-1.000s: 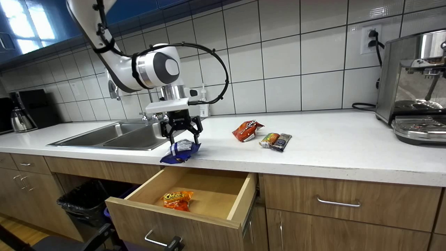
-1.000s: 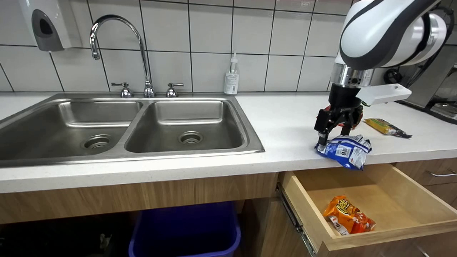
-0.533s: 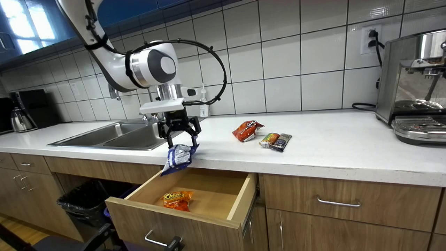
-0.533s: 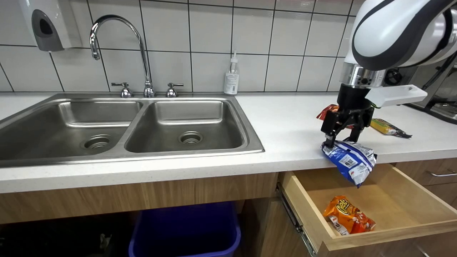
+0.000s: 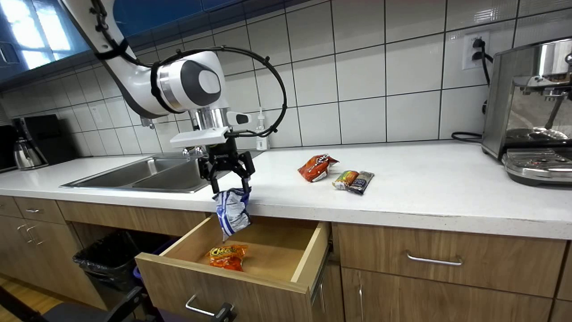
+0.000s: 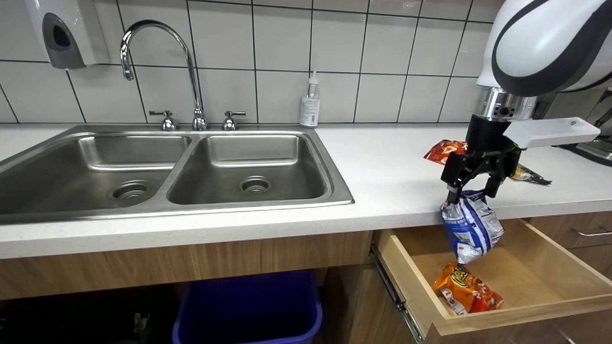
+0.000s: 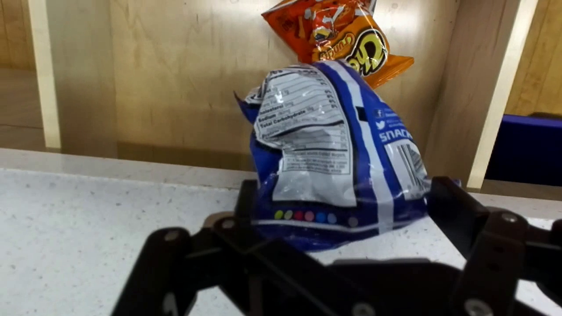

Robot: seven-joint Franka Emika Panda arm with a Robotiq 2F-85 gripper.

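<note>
My gripper (image 5: 231, 188) is open around a blue and white snack bag (image 5: 233, 213), with a finger at each side of the bag's top edge. The bag hangs down, tilted, over the open wooden drawer (image 5: 277, 241) just off the counter's front edge. In the wrist view the fingers (image 7: 345, 197) hold the blue bag (image 7: 325, 153), its printed back facing the camera. An orange Cheetos bag (image 6: 466, 289) lies in the drawer, below the blue bag; the blue bag's lower tip partly overlaps it in the wrist view (image 7: 342, 39).
On the white counter (image 5: 424, 188) lie a red bag (image 5: 317, 167) and two small packets (image 5: 353, 181). A double sink (image 6: 253, 167) and a soap bottle (image 6: 310, 102) stand to one side. A coffee machine (image 5: 532, 112) is at the far end. A blue bin (image 6: 248, 306) is under the counter.
The gripper has moved a little, at the counter's edge. The blue bag has swung from lying slanted at the edge to hanging down, above the Cheetos bag.
</note>
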